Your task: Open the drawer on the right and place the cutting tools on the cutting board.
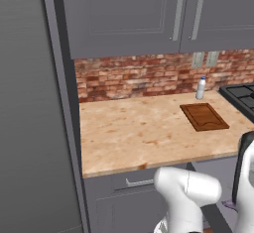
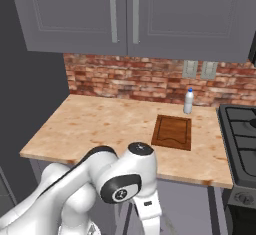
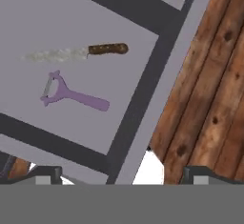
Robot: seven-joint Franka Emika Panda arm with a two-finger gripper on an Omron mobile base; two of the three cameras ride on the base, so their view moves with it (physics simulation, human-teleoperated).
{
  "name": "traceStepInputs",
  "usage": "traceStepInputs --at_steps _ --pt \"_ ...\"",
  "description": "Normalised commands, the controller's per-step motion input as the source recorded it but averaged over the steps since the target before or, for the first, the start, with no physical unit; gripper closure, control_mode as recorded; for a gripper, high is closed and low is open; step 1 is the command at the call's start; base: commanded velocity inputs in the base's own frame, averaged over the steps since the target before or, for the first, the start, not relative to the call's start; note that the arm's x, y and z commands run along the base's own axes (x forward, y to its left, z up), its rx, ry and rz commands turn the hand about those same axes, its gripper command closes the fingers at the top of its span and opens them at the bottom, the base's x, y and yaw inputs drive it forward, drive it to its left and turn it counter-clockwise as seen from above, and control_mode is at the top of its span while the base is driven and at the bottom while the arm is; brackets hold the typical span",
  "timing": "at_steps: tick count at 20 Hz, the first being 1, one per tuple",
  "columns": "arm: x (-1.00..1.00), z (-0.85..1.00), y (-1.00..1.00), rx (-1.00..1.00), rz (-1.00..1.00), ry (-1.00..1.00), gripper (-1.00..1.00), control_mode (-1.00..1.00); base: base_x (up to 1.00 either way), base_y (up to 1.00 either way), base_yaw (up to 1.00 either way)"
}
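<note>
On the countertop, left base view:
- Cutting board [image 1: 204, 116]: flat on the pale speckled countertop [image 1: 134, 133], at 3 o'clock of the frame centre, nothing lying on it.
- White bottle [image 1: 200, 88]: upright at 12 o'clock of the board, near it, against the brick wall [image 1: 134, 76].
- Stove [image 1: 243, 98]: at 2 o'clock of the board, at the frame's right edge.
- Small drawer front [image 1: 136, 182]: below the counter edge, at 6 o'clock of the frame centre, closed.

Right base view:
- Cutting board [image 2: 172, 131]: bare, at 6 o'clock of the bottle [image 2: 188, 101].
- Stove [image 2: 242, 139]: at 3 o'clock of the board.

Hand view:
- Drawer [image 3: 95, 70]: open, grey floor exposed, wooden floor at its 3 o'clock.
- Knife [image 3: 78, 52]: flat in the drawer, brown handle pointing to 3 o'clock.
- Peeler [image 3: 71, 94]: lilac, flat at 6 o'clock of the knife, just apart from it.
- Gripper [image 3: 121, 174]: above the drawer; fingertips [image 3: 45, 174] set wide apart, holding nothing.
</note>
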Motion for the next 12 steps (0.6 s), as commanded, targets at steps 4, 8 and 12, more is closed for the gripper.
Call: traceStepInputs --at_steps 4,8,12 --pt "0.52 -0.09 -0.36 0.03 0.56 0.02 -1.0 -1.0 0.0 0.0 0.0" --pt "0.51 -0.33 -0.24 0.02 0.51 0.03 -1.0 -1.0 0.0 0.0 0.0" --pt "0.17 -0.12 0.0 0.0 0.13 0.06 -1.0 -1.0 0.0 0.0 0.0"
